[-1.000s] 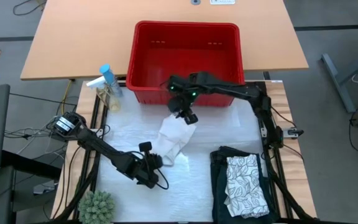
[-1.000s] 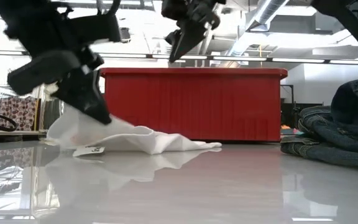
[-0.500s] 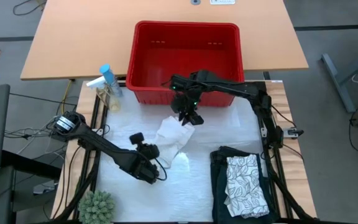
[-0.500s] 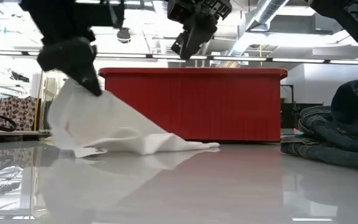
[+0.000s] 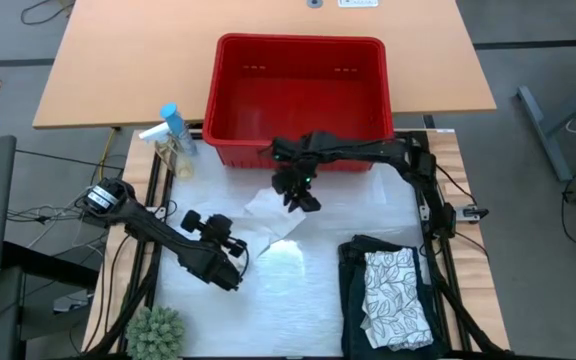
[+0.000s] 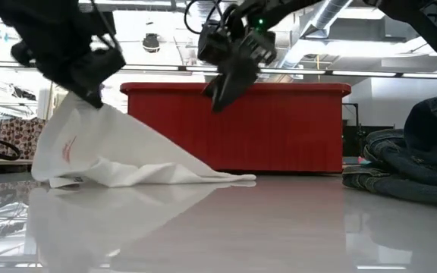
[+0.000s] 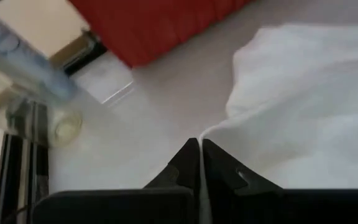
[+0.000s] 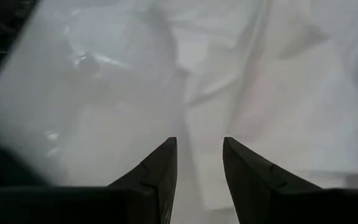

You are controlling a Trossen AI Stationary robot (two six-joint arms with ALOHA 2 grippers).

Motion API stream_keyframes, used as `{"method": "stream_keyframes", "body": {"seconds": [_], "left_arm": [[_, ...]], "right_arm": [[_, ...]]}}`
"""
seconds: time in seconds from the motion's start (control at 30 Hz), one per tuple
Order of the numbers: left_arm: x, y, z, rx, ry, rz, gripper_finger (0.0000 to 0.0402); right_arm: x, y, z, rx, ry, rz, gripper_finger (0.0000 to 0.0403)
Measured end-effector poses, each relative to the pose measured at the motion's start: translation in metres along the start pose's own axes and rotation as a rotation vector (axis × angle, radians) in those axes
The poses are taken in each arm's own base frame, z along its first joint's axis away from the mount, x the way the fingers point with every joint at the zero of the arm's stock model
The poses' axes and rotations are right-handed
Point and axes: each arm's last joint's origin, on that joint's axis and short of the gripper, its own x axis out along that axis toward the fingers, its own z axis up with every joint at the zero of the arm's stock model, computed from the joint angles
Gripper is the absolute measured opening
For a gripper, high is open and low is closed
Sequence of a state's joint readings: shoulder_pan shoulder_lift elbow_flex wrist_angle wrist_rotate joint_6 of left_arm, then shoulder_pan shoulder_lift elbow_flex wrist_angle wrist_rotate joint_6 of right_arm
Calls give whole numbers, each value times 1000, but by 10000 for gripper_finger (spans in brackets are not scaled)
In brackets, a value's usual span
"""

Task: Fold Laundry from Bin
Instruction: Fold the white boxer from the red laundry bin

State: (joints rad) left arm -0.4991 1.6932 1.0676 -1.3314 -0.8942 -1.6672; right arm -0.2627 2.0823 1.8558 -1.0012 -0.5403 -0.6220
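We are looking down on a white counter [image 5: 368, 215] that is sitting in front of a tan wooden table. The red bin [image 5: 298, 100] is standing at the far edge of the counter, with nothing showing inside it. A small whitish cloth [image 5: 268, 222] is lying near the middle of the counter, just in front of the bin.

The left gripper [image 5: 236, 247] is pinching one edge of this cloth with its fingers fully closed; the left wrist view is showing the two dark fingers [image 7: 185, 168] pressed together on the fabric. In the low view the cloth [image 6: 105, 155] is hanging from that gripper [image 6: 89, 95] in a tent shape, its far end trailing flat on the counter.

The right gripper [image 5: 301, 197] is hovering over the cloth's end nearest the bin, fingers partly apart and holding nothing; the right wrist view is showing the cloth [image 8: 278, 106] below the gap.

At the near right corner a dark garment [image 5: 353, 300] is lying folded, with a leaf-patterned cloth [image 5: 396, 298] resting on top. A spray bottle [image 5: 168, 130] is standing left of the bin, and a small green plant [image 5: 155, 332] is sitting at the near left corner.
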Motion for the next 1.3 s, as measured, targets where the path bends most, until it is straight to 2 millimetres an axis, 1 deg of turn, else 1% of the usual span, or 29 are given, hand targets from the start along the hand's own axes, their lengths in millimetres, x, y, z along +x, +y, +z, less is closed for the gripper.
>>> {"method": "stream_keyframes", "body": {"seconds": [0.13,0.23,0.33,0.4,0.47,0.57,0.6,0.73,0.83,0.97,1.1,1.23,1.3], "left_arm": [[14,4,-16,-49,52,21,0],[23,4,-27,-117,72,9,0],[34,7,-40,-130,84,5,0],[41,11,-49,-132,139,17,0],[45,15,-54,-209,172,22,0],[44,19,-53,-410,140,-13,0],[43,21,-51,-433,135,-30,0],[43,32,-44,-477,150,-52,0],[41,43,-40,-537,122,-94,0],[41,55,-39,-562,124,-133,0],[41,62,-38,-581,110,-153,0],[45,65,-42,-594,116,-148,0],[48,66,-44,-600,126,-141,0]], "right_arm": [[12,-5,5,-51,-46,-109,154],[16,-2,12,-92,-56,-149,154],[20,3,16,-147,-33,-188,154],[22,5,17,-173,-5,-221,154],[23,6,17,-176,16,-243,154],[21,4,15,-151,24,-237,154],[21,3,14,-148,24,-238,154],[17,-4,14,-146,-6,-267,155],[13,-10,11,-109,-26,-277,161],[12,-11,11,-99,-52,-243,183],[16,-7,20,-152,-92,-256,210],[32,-8,26,-177,-108,-286,233],[49,-10,24,-162,-80,-297,238]]}}
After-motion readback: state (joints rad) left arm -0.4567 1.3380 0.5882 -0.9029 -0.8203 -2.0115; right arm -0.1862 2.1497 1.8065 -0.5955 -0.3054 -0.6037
